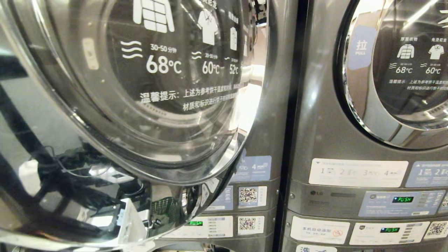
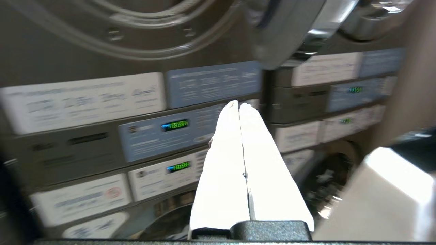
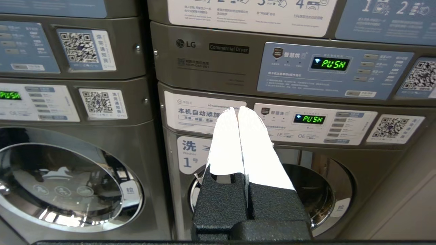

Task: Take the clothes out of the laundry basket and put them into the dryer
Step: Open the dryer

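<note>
Facing: a bank of grey stacked laundry machines, dryers above and washers below, seen close from the head view.
Dryer door: swung open on the left-hand stack, its round glass and chrome rim filling most of the head view; white garment icons and temperatures are printed on the glass, and the room is mirrored in the rim.
Neighbouring dryer: on the right-hand stack, door closed, a blue pull tab at the door's left edge.
Control panels: a band across each machine's front, between dryer door and washer door; green displays read PUSH, with QR stickers and numbered instruction labels beside them.
Left gripper: white fingers pressed together tip to tip, nothing between them, pointing at the panel band of the left stack, just below the open door's chrome edge; this view is blurred.
Right gripper: white fingers pressed together, nothing pinched, held in front of the right stack and aimed at the washer panel above the washer door.
Washer door, left stack: closed, chrome-ringed, at the lower front of that machine.
Clothes and laundry basket: in none of the three views, so their place cannot be told.
</note>
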Controlling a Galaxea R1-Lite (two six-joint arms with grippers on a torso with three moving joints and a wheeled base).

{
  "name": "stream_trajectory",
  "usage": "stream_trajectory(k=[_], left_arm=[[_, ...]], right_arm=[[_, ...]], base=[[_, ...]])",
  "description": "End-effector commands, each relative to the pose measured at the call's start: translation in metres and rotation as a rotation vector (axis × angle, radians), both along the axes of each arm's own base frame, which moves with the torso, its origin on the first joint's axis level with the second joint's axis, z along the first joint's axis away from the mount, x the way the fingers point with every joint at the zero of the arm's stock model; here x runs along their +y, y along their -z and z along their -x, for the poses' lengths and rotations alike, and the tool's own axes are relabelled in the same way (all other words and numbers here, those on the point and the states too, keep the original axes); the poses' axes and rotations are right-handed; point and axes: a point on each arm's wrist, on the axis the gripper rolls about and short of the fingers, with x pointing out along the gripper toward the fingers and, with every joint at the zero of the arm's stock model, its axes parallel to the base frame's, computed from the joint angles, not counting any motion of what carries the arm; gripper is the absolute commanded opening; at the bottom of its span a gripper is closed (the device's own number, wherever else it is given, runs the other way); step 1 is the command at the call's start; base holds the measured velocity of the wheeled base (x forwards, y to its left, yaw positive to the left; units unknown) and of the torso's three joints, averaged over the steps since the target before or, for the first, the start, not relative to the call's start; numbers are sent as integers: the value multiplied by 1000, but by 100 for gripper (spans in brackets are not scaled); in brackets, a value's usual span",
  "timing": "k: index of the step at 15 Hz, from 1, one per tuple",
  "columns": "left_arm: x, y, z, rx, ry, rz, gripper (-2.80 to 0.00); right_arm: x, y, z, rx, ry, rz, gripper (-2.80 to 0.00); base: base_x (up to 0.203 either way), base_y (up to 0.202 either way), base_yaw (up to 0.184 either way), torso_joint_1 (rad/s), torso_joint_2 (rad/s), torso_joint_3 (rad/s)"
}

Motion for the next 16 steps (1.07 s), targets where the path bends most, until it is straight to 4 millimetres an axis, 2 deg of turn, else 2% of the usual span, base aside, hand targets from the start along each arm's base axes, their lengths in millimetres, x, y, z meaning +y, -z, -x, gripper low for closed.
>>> stream_trajectory(k=[1, 5, 7, 8, 11, 14, 16], left_arm=[[1, 10, -1, -4, -76, -25, -280], [7, 56, -5, -5, -325, -201, -280], [11, 85, -11, 43, -511, -245, -280], [13, 89, -13, 41, -589, -246, -280], [13, 90, -14, 29, -583, -211, -280], [10, 95, -19, -18, -443, -177, -280], [10, 101, -19, 31, -443, -184, -280]], right_arm=[[0, 0, 0, 2, -1, 0, -280], [0, 0, 0, 2, -1, 0, -280], [0, 0, 0, 2, -2, -4, -280], [0, 0, 0, 1, 5, -23, -280], [0, 0, 0, 0, 10, -37, -280], [0, 0, 0, 3, 9, -37, -280], [0, 0, 0, 1, 10, -38, -280]], base=[[0, 0, 0, 0, 0, 0], [0, 0, 0, 0, 0, 0], [0, 0, 0, 0, 0, 0], [0, 0, 0, 0, 0, 0], [0, 0, 0, 2, 12, 0], [0, 0, 0, 0, 0, 0], [0, 0, 0, 0, 0, 0]])
